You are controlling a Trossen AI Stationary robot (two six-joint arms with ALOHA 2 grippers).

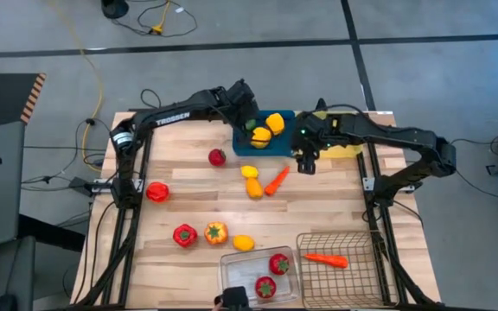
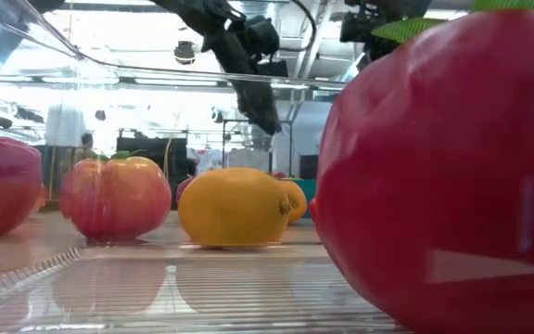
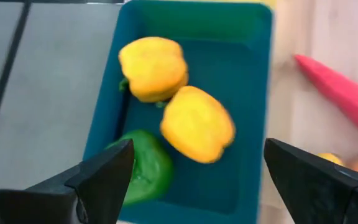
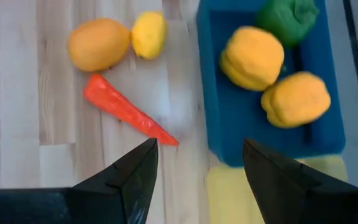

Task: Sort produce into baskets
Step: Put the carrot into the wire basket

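The blue tray (image 1: 247, 149) at the table's far edge holds two yellow peppers (image 3: 194, 123) and one green pepper (image 3: 143, 167). The yellow tray (image 1: 346, 149) lies just beside it; its contents cannot be told. The clear bin (image 1: 236, 262) at the near edge holds two red berries (image 1: 279, 263). The wire-mesh basket (image 1: 372, 275) beside it holds one carrot (image 1: 327, 259).

The left gripper (image 3: 194, 171) hangs over the blue tray, fingers spread wide and empty, the peppers lying free beneath it. The right gripper (image 4: 197, 168) hangs over the table at the blue tray's near corner, fingers apart, grasping nothing. A second carrot (image 4: 126, 110), an orange (image 4: 98, 43) and a lemon (image 4: 148, 34) lie on the wood just left of it, toward the near edge. Other produce remains loose on the table.
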